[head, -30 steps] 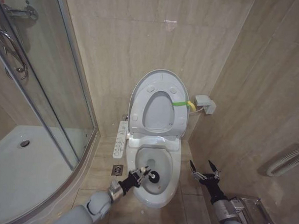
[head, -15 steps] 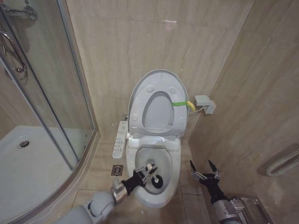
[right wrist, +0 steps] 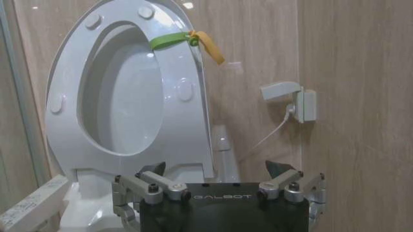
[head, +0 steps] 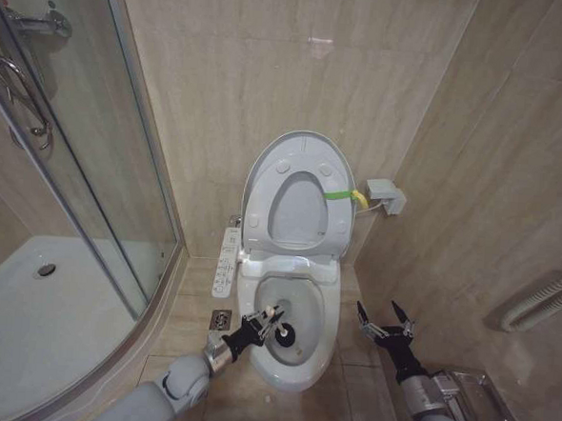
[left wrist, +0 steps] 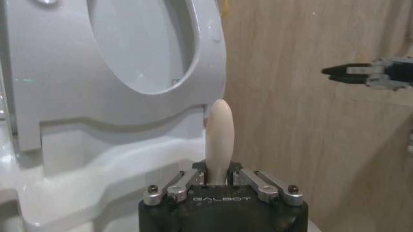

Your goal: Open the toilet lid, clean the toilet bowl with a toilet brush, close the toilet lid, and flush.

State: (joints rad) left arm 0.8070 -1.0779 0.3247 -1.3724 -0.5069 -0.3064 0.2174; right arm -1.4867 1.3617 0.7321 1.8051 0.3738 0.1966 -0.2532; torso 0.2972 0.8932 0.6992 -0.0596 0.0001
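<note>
Toilet brush (head: 281, 332) clamped in left gripper (head: 262, 326), handle upright, head in toilet bowl (head: 316, 359); right gripper (head: 385, 324) apart.

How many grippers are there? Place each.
2. The left gripper holds the toilet brush over the toilet bowl; the right gripper hangs open beside it.

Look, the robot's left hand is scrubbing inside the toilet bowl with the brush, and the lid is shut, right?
Not quite: the toilet lid is up, leaning back against the wall, as the head view shows. The rest is right: the left hand holds the toilet brush with its dark head down in the toilet bowl.
</note>
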